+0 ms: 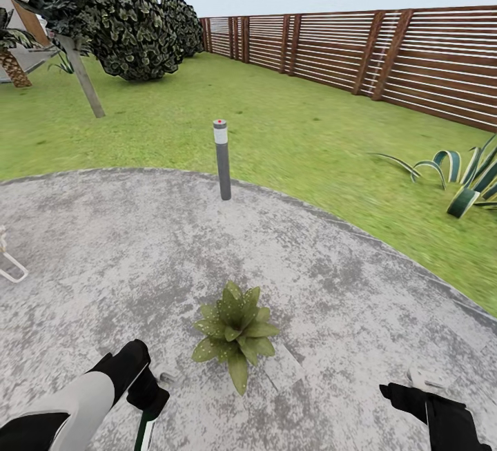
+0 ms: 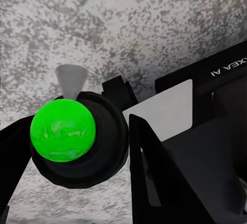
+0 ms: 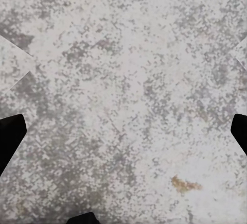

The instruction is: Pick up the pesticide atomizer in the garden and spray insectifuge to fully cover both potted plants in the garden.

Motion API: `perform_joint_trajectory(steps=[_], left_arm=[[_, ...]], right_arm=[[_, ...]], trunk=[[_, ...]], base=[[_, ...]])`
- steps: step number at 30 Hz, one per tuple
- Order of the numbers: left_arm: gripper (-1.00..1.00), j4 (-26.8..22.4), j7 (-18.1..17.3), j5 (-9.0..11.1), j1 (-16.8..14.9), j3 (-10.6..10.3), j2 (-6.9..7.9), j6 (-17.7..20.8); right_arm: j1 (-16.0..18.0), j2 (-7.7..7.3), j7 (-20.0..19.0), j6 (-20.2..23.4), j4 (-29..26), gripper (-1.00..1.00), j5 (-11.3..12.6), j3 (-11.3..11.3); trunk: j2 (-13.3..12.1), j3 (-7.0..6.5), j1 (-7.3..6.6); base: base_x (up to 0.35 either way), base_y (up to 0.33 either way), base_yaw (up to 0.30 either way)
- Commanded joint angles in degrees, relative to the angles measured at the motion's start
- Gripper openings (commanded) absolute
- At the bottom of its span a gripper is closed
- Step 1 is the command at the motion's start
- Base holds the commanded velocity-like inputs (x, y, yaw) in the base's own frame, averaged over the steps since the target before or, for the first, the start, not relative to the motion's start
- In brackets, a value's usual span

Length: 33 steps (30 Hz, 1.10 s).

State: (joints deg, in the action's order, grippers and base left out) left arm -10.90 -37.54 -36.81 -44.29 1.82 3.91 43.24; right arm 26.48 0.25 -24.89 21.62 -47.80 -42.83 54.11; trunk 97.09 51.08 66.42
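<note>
A potted plant [image 1: 235,331], a low rosette of pointed light-green leaves, stands on the grey paved patio [image 1: 103,230] of the garden, just ahead of me. My left gripper [image 1: 148,394] is low and just left of it, shut on the pesticide atomizer [image 1: 166,376]. In the left wrist view the atomizer [image 2: 77,141] shows a dark round head with a bright green dot and a small grey nozzle cone, held between the black fingers [image 2: 154,177]. My right gripper [image 1: 413,390] hangs to the right of the plant, open over bare paving, with its fingertips [image 3: 10,136] wide apart.
A grey bollard lamp [image 1: 222,159] with a red dot stands at the patio's far edge. Lawn lies beyond, closed by a brown slatted fence [image 1: 414,57]. A striped-leaf plant [image 1: 469,181] grows at the right, a dark tree [image 1: 103,16] at the back left, a white frame [image 1: 10,264] at the left edge.
</note>
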Motion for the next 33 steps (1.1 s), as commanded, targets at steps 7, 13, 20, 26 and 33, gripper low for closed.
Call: perform_joint_trajectory(steps=[7, 13, 20, 26, 33], left_arm=[[-1.00, -0.1, -0.4, -0.5, 0.0, 0.2, -0.03, 0.2], [-1.00, -0.1, -0.4, -0.5, 0.0, 0.2, -0.02, 0.2], [-1.00, -0.1, -0.4, -0.5, 0.0, 0.2, 0.04, 0.2], [-1.00, -0.1, -0.4, -0.5, 0.0, 0.2, 0.05, 0.2], [-1.00, -0.1, -0.4, -0.5, 0.0, 0.2, 0.05, 0.2]], right_arm=[[0.1, 0.02, -0.5, 0.1, -0.1, 1.00, -0.5, 0.2], [0.1, 0.05, -0.5, 0.1, -0.1, 1.00, -0.5, 0.2], [0.1, 0.02, -0.5, 0.1, -0.1, 1.00, -0.5, 0.2], [0.1, 0.02, -0.5, 0.1, -0.1, 1.00, -0.5, 0.2], [0.1, 0.02, -0.5, 0.1, -0.1, 1.00, -0.5, 0.2]], trunk=[[0.0, 0.04, 0.00], [0.0, 0.04, 0.00], [0.0, 0.04, 0.00], [0.0, 0.04, 0.00], [0.0, 0.04, 0.00]], base=[[0.000, 0.000, 0.000], [0.000, 0.000, 0.000], [0.000, 0.000, 0.000], [0.000, 0.000, 0.020], [0.000, 0.000, 0.211]])
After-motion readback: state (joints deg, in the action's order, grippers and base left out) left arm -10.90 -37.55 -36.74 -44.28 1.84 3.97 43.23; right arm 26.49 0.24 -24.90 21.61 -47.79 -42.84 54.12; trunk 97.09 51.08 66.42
